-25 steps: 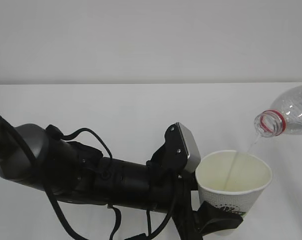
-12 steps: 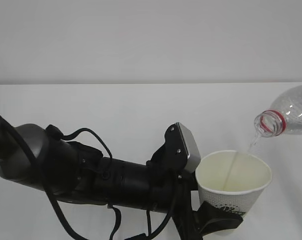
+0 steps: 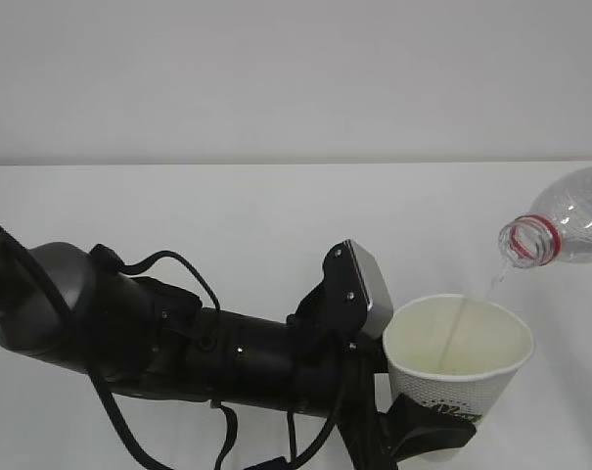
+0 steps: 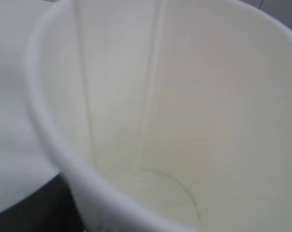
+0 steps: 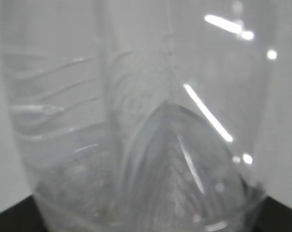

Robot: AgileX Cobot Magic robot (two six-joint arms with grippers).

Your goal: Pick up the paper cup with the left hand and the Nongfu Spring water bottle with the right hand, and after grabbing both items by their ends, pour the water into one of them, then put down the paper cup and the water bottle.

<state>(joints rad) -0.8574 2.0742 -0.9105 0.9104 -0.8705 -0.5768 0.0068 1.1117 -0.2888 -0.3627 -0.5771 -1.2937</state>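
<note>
Water [image 3: 495, 282], a thin clear trickle, drops from the red-ringed mouth of the tall clear ribbed plastic Nongfu Spring water bottle [image 3: 560, 231] toward the small white tapered paper cup with the green logo [image 3: 459, 367] just below it. The black left hand with its cables and grey block [image 3: 425, 439] has its jaws clamped around the cup low on the wall, near the base, leaving the rim free above them.

Over to the bottle: the right hand itself is out of the exterior view, off the right edge. Its wrist camera shows the ribbed body filling the frame right between the jaws, so I judge those jaws closed on the bottle's rear end, though the fingers themselves barely show.

Handling, as I read it: that cup is light and soft-walled, easily crushed, and gets heavier and sloshier as it fills. The low hold looks wise, since the base is its stiffest part. The bottle is thin, springy plastic, smooth and likely slippery if wet; a firm squeeze would buckle it, and with no cap it spills the moment it tips. Little water seems left inside.

Below the jaws lies a plain white table [image 3: 227, 215], flat and bare where visible, with a pale grey wall [image 3: 276, 69] behind. Nothing crowds either gripper.
</note>
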